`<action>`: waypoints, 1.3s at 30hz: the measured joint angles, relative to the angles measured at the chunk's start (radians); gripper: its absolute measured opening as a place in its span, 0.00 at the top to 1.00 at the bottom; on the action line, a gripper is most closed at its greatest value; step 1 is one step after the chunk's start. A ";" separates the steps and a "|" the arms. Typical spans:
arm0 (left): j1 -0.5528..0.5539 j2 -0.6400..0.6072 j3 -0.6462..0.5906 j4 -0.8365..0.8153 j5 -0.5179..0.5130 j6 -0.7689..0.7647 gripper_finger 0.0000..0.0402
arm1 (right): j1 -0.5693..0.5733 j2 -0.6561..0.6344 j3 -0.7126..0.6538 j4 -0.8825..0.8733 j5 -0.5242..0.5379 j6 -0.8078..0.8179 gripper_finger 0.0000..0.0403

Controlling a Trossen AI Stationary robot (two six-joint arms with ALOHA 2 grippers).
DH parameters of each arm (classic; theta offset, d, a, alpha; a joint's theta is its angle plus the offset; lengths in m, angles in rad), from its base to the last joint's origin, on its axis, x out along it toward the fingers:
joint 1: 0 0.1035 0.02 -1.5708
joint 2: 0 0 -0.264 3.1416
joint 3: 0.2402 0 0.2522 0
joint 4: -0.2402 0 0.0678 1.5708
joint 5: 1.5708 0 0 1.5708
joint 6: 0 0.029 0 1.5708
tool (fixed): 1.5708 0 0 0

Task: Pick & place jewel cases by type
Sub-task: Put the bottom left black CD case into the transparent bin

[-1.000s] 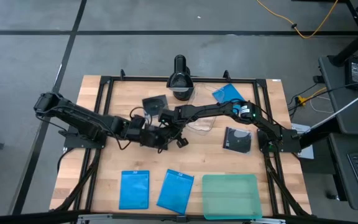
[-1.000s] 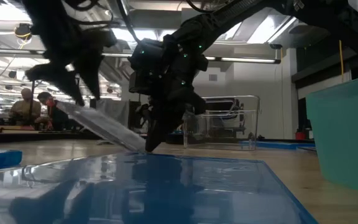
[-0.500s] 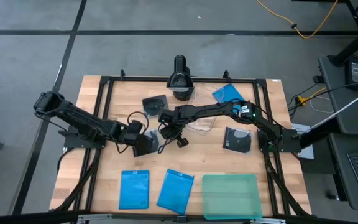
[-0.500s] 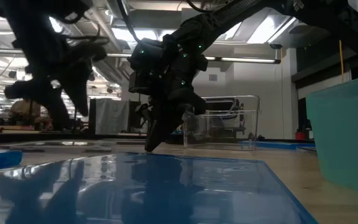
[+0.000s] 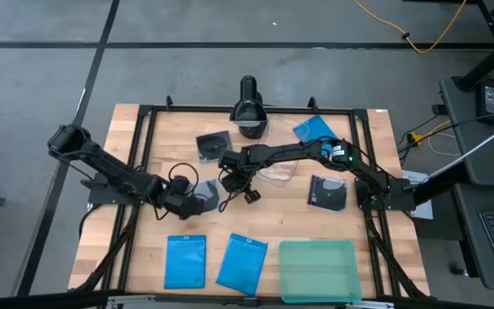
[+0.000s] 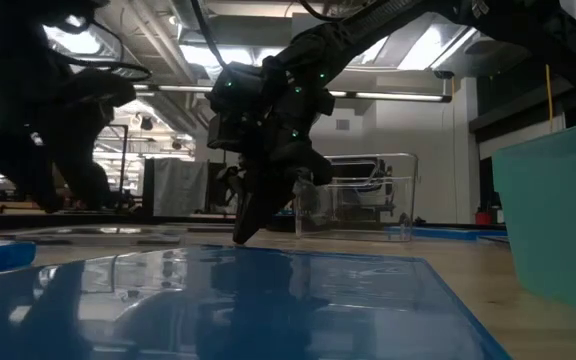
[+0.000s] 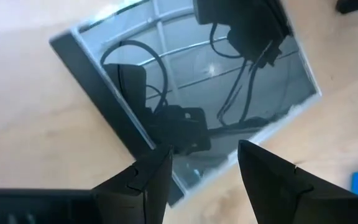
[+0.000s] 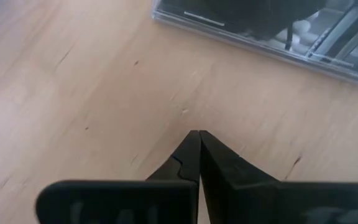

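A black-and-clear jewel case [image 5: 206, 199] [image 7: 191, 81] lies left of the table's middle, and my left gripper [image 5: 190, 202] [image 7: 207, 155] [image 6: 68, 200] is part open above one of its corners. My right gripper [image 6: 238, 236] [image 8: 195, 133] is shut, holds nothing, and has its tips down at the bare wood near the middle. Two more black-and-clear cases [image 5: 214, 144] [image 5: 328, 192] lie flat on the table. So do three blue cases [image 5: 185, 261] [image 5: 242, 263] [image 5: 316, 129]. My left gripper hovers over the case across one corner [image 7: 194, 167]. One finger [image 7: 154, 180] is above the black spine side and the other above the adjoining clear edge. The fingers slant steeply down from the table's left. The case lies flat on the wood [image 6: 98, 232].
A translucent teal tray [image 5: 317, 270] stands at the near right. A clear tub [image 5: 277, 170] [image 6: 358, 200] stands just right of my right gripper. A black upright object [image 5: 249, 107] is at the far edge. A clear plastic edge [image 8: 260, 37] lies ahead of my right fingertips.
My left gripper has gone down and toward the table's left and near edges, rolling its wrist. The case was tilted, with its lower end at my right gripper's tip. It has come down flat and slid away from that gripper.
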 joint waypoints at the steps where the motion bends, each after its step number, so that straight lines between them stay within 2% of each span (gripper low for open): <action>1: -0.009 0.000 0.004 -0.004 -0.001 -0.014 0.56 | 0.000 0.000 0.000 0.001 0.000 -0.016 0.98; 9: -0.060 -0.001 0.076 -0.134 -0.017 -0.069 0.65 | -0.010 0.001 0.000 0.034 -0.021 -0.021 0.99; 16: -0.133 -0.001 0.079 -0.277 0.002 -0.230 0.70 | -0.010 0.002 -0.001 0.096 -0.046 -0.019 0.99; 20: -0.149 -0.001 0.051 -0.284 0.019 -0.247 0.74 | -0.009 0.005 -0.002 0.145 -0.047 -0.003 1.00; 26: -0.120 -0.001 -0.001 -0.238 -0.005 -0.247 0.78 | -0.008 0.007 -0.002 0.164 -0.043 0.044 1.00; 35: -0.060 -0.003 -0.132 0.037 -0.044 -0.233 0.78 | -0.009 0.007 0.002 0.127 -0.040 0.046 1.00; 39: -0.022 -0.006 -0.158 0.097 -0.035 -0.178 0.78 | -0.009 0.007 0.003 0.116 -0.032 0.047 0.99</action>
